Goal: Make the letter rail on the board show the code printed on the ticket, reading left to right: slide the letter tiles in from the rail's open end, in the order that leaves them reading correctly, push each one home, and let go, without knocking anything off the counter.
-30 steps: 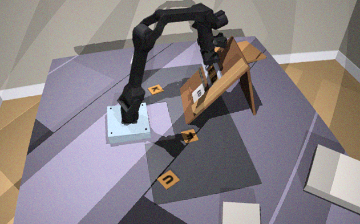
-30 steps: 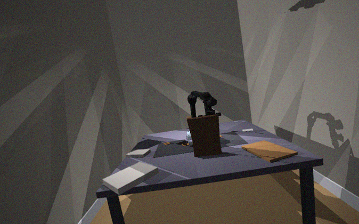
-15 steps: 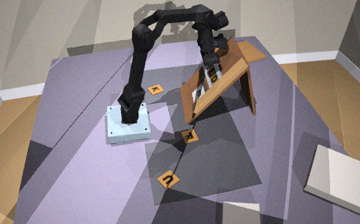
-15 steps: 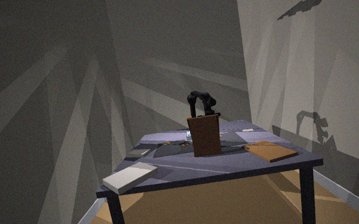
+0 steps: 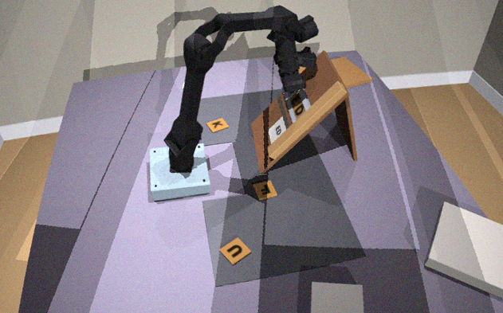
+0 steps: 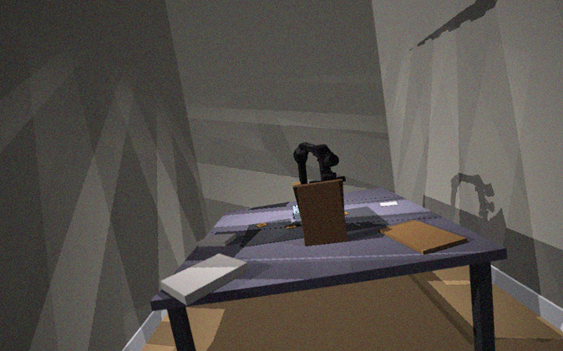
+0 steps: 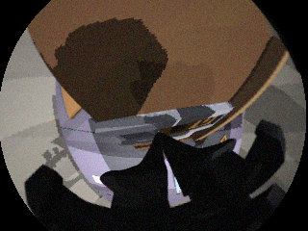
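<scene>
The tilted brown board [image 5: 265,118] [image 6: 322,213] [image 7: 217,53] bears the ticket [image 5: 274,136], which reads ED. Beside the ticket, an E tile [image 5: 296,99] and a D tile [image 5: 299,109] sit in the rail, one after the other in the ticket's order. My gripper [image 5: 295,88] [image 7: 158,135] is shut with nothing between its fingers, close to the E end of the tile row; whether it touches a tile is unclear. On the counter lie a K tile [image 5: 221,125], an F tile [image 5: 269,194] and a U tile [image 5: 235,250].
A wooden ledge [image 5: 306,120] runs along the board's side. An orange-brown slab [image 5: 351,72] [image 6: 424,236] lies behind the board. A thick pale block [image 5: 483,249] [image 6: 207,274] lies near the counter's corner, and a smaller pale block [image 5: 338,311] lies at the front. The F tile lies near the board's low end.
</scene>
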Robot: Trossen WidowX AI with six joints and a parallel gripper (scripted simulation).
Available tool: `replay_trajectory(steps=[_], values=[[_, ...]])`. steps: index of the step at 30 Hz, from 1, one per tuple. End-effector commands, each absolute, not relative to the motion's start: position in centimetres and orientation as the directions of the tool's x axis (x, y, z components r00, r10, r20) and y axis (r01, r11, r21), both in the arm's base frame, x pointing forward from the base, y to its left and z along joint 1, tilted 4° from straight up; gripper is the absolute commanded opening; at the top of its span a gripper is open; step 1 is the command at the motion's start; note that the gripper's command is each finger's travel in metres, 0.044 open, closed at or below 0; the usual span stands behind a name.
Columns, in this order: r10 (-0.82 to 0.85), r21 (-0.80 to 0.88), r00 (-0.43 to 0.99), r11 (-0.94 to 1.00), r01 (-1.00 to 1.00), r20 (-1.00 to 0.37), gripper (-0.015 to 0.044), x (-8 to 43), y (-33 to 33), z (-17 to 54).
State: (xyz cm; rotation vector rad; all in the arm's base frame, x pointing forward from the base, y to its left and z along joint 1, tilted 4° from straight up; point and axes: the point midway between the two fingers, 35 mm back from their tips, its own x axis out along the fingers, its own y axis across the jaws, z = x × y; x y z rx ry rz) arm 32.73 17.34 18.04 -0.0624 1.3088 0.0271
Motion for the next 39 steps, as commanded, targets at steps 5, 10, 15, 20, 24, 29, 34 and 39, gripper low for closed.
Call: replay_trajectory(steps=[5, 10, 15, 20, 24, 29, 34, 39], values=[[-0.017, -0.031, 0.264, 0.998, -0.05, -0.964, 0.0, 31.8, 17.3, 19.0], [-0.017, -0.031, 0.263, 0.998, -0.05, -0.965, 0.0, 31.2, 17.3, 19.4], [-0.017, -0.031, 0.263, 0.998, -0.05, -0.965, 0.0, 30.8, 17.2, 19.6], [-0.013, -0.032, 0.378, 0.999, -0.044, -0.926, 0.0131, 28.4, 16.5, 22.0], [-0.015, -0.05, 0.524, 0.997, -0.051, -0.852, 0.0236, 25.8, 15.6, 24.5], [0.001, -0.057, 0.708, 0.997, -0.058, -0.707, 0.0367, 22.6, 13.8, 27.4], [0.021, -0.034, 0.811, 0.998, -0.051, -0.585, 0.044, 20.6, 12.1, 29.0], [0.021, -0.034, 0.811, 0.998, -0.051, -0.585, 0.044, 20.6, 12.1, 29.0]])
